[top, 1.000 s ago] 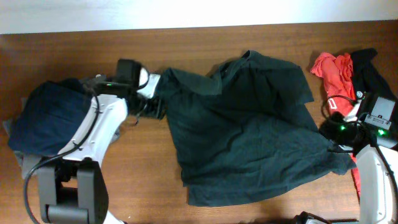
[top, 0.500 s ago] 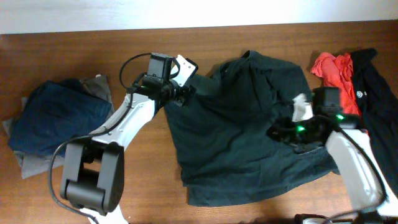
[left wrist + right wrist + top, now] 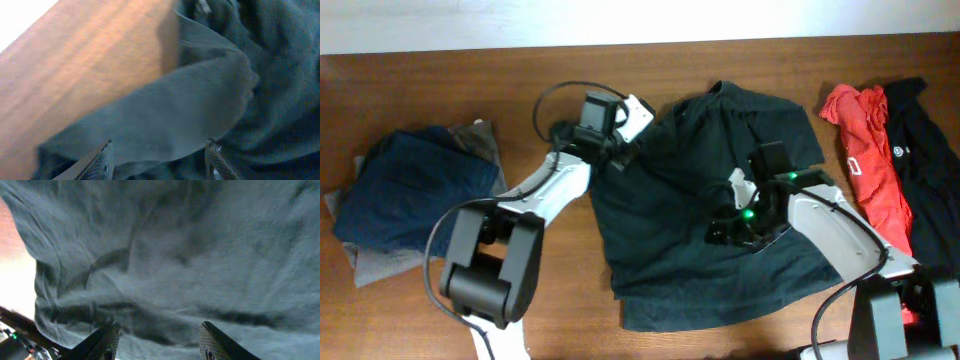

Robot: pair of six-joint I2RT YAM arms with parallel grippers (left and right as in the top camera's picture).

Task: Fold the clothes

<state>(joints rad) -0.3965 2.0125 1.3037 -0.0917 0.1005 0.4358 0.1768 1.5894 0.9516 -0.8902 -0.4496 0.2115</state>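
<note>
L claw (image 3: 159, 160), part open and empty, sat at the shirt (image 3: 690, 230) edge; R claw (image 3: 157, 340) likewise mid-shirt. Prob. placed to spread it flat.

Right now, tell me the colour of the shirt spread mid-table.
Dark green, plain; the shirt shows best overhead.

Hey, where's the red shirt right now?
In the overhead view, the red shirt lies bunched at the far right, between the dark green shirt and the black garment.
</note>
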